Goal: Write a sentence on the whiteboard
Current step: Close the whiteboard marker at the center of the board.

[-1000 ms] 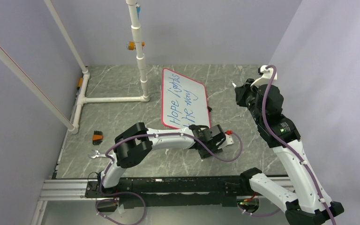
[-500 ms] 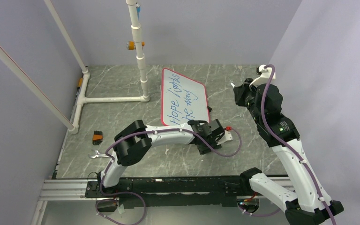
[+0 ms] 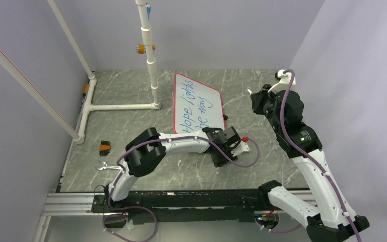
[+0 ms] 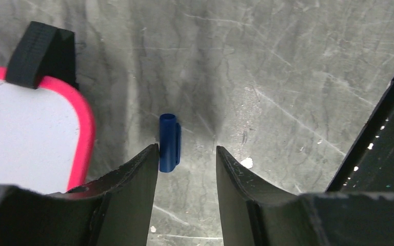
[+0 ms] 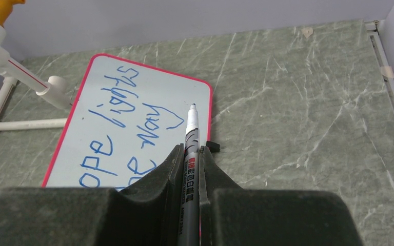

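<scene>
The whiteboard point(image 3: 197, 103) lies flat on the table, red-bordered, with the sentence point(image 3: 195, 110) "Hope lights the way" in blue on two lines. My right gripper point(image 3: 256, 99) hovers right of the board, shut on a grey marker point(image 5: 190, 141) whose tip is off the surface above the board's right edge point(image 5: 211, 95); the sentence point(image 5: 128, 115) shows there too. My left gripper point(image 3: 230, 135) is low at the board's near right corner, open. A blue marker cap point(image 4: 169, 142) lies on the table just ahead of its left fingertip point(image 4: 149, 156), beside the board's corner point(image 4: 84, 133).
A white pipe frame point(image 3: 121, 106) with an upright post point(image 3: 151, 60) stands left of the board. A small orange-and-black object point(image 3: 104, 147) and a metal tool point(image 3: 103, 167) lie near left. A black board foot point(image 4: 38, 54) and a dark structure point(image 4: 382, 148) flank the left gripper.
My left gripper has turned a little in place at the board's near right corner. The right gripper with the marker has barely moved.
</scene>
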